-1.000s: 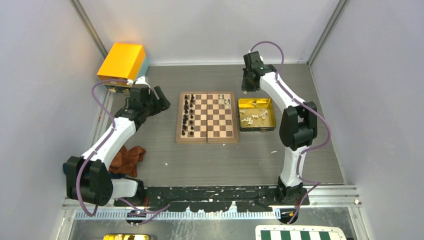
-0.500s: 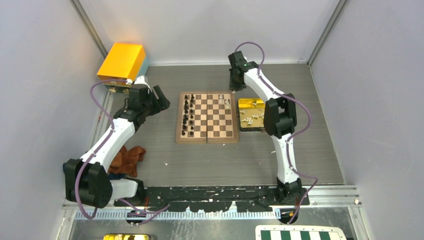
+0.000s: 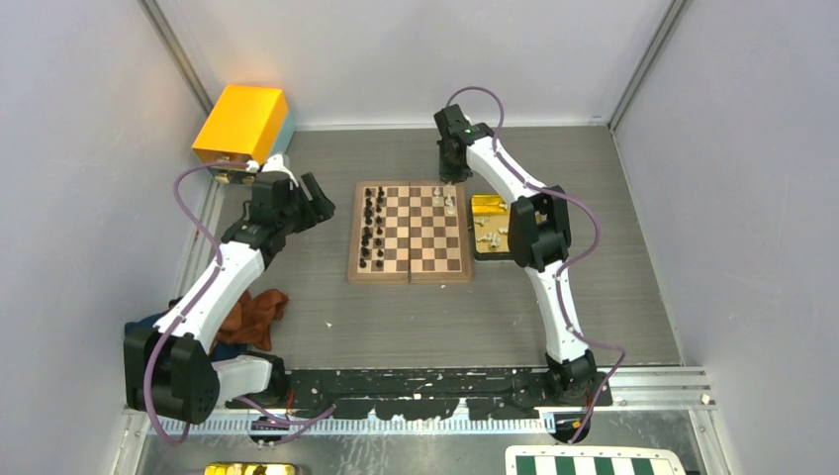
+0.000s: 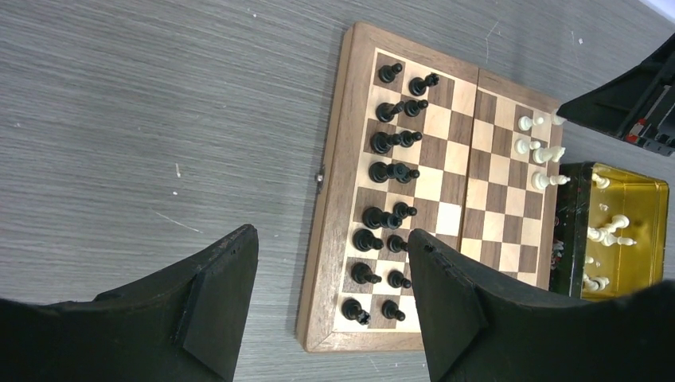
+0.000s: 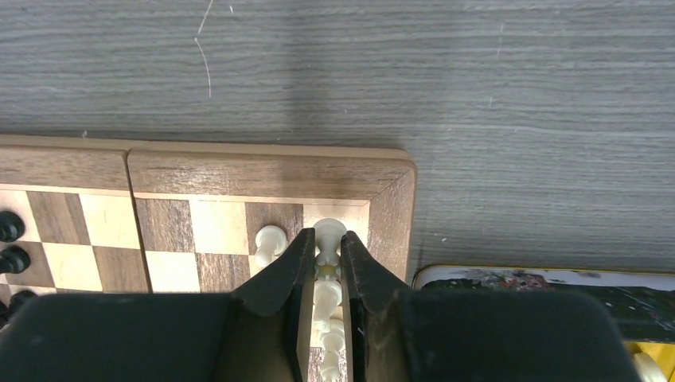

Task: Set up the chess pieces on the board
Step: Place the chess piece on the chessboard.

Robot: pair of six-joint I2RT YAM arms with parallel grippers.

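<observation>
The board [image 3: 425, 247] lies mid-table. Two columns of black chess pieces [image 3: 371, 223] stand along its left side, and a few cream-white chess pieces [image 3: 450, 203] stand at its far right. My right gripper [image 3: 450, 178] hangs over the board's far right corner. In the right wrist view the right gripper [image 5: 322, 237] is shut on a cream-white piece [image 5: 329, 232] above the corner square, with another white piece [image 5: 269, 241] just left of it. My left gripper [image 3: 322, 203] hovers left of the board. Its jaws [image 4: 333, 235] stand wide open and hold nothing.
A gold tray [image 3: 490, 208] holding several loose white pieces sits against the board's right edge, partly behind my right arm. A yellow-orange box [image 3: 242, 121] stands at the far left corner. A brown cloth [image 3: 255, 312] lies near the left arm's base. A green-and-white checkered board [image 3: 594, 463] lies off the near edge.
My right arm has swung left from above the gold tray to the board's far right corner. The left arm has shifted only slightly.
</observation>
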